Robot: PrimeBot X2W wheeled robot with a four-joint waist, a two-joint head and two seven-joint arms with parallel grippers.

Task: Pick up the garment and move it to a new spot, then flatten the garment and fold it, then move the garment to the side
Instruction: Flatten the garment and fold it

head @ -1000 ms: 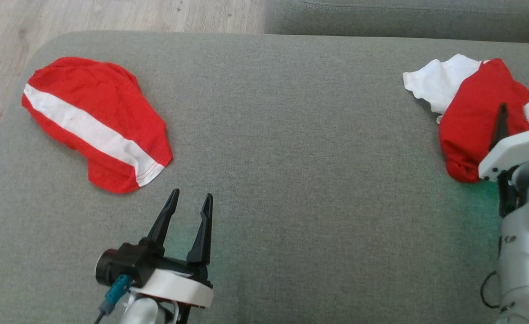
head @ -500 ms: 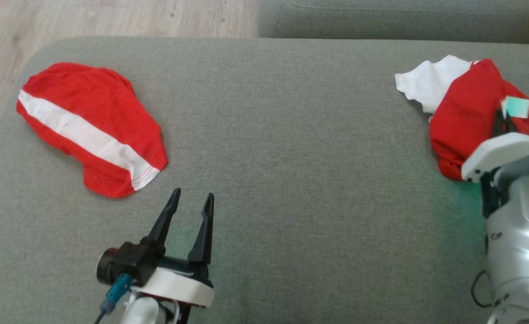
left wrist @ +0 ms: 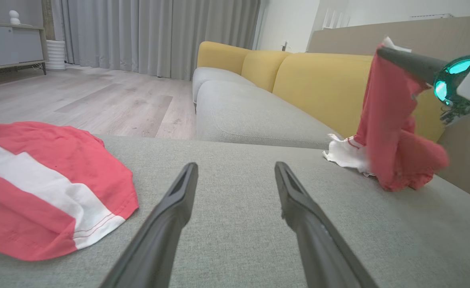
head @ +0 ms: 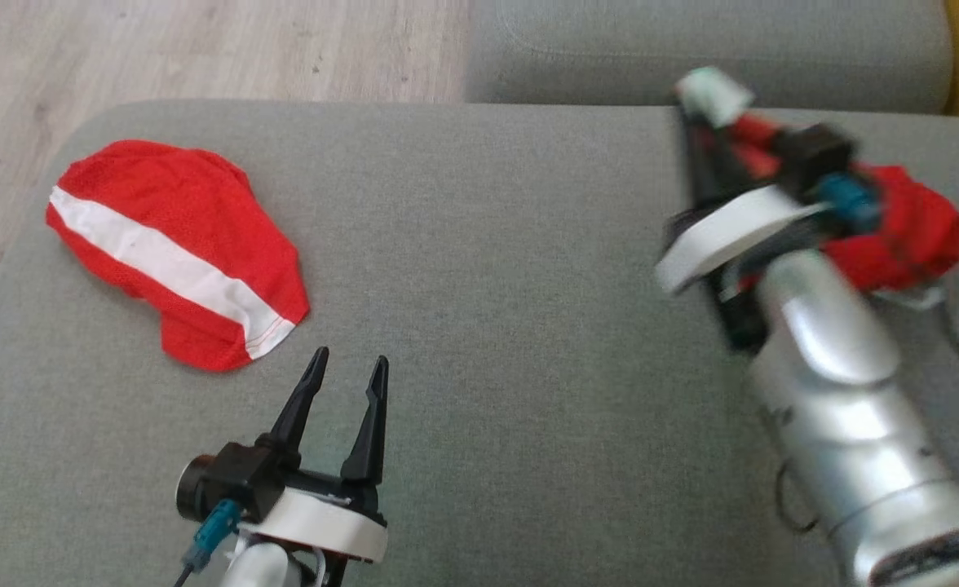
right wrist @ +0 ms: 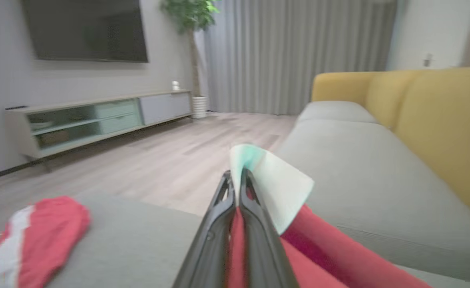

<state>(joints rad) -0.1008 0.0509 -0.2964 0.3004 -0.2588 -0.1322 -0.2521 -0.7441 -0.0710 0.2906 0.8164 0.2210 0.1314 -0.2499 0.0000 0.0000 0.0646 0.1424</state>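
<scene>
1. Right gripper (right wrist: 236, 176) is pinched tight on the red garment (left wrist: 387, 120), right end of the grey cushion's (head: 488, 244) far edge.
2. From the left wrist, it hangs top-to-bottom, white end resting on the cushion; from the head it's a blurry bunch.
3. Left gripper (head: 349, 359) gapes wide, holding nothing, by the near edge.

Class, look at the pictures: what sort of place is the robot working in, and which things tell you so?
Most likely a home living room: a sofa, a wall-mounted TV above a low cabinet, and floor-length curtains.
</scene>
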